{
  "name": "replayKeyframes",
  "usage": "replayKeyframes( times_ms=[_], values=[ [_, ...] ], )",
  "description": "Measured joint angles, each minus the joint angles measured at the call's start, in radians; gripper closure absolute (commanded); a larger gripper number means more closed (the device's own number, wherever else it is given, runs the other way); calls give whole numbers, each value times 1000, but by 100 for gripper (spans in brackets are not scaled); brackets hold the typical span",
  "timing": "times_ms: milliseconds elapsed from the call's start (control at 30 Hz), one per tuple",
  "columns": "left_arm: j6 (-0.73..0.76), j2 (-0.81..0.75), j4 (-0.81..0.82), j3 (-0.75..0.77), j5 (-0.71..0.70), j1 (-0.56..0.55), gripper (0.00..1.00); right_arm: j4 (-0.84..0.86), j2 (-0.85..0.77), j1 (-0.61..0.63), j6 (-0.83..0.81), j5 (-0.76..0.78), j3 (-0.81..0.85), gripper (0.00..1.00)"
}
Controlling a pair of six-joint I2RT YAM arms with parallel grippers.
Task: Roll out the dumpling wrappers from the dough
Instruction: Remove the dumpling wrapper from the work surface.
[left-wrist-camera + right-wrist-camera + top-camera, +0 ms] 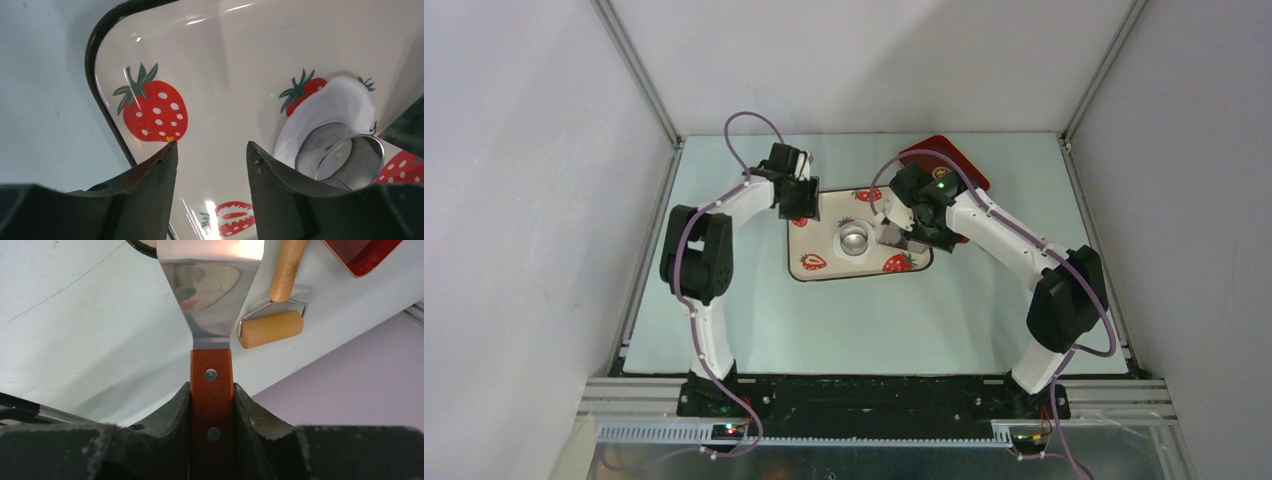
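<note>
The left gripper (211,146) is held over a corner of the strawberry-printed tray (225,60), its jaws apart with nothing between them. Further right on the tray, a flat white dumpling wrapper (345,97) is seen, apparently lying under a silvery round cup (350,155). The right gripper (211,387) is clamped on the wooden handle of a spatula (210,290). A wooden roller (272,329) and a red tray (365,252) are seen beyond.
</note>
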Motion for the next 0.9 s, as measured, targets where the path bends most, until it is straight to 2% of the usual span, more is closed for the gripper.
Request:
replayKeyframes(
  times_ms=[133, 267, 900],
  values=[
    [-17, 34, 0, 2, 11, -2, 59, -20, 5, 12, 16, -10, 26, 100],
    [-33, 54, 0, 2, 24, -2, 66, -44, 6, 19, 28, -30, 57, 100],
    [-59, 72, 3, 2, 32, -2, 65, -67, 55, 62, 39, -34, 95, 100]
  ],
)
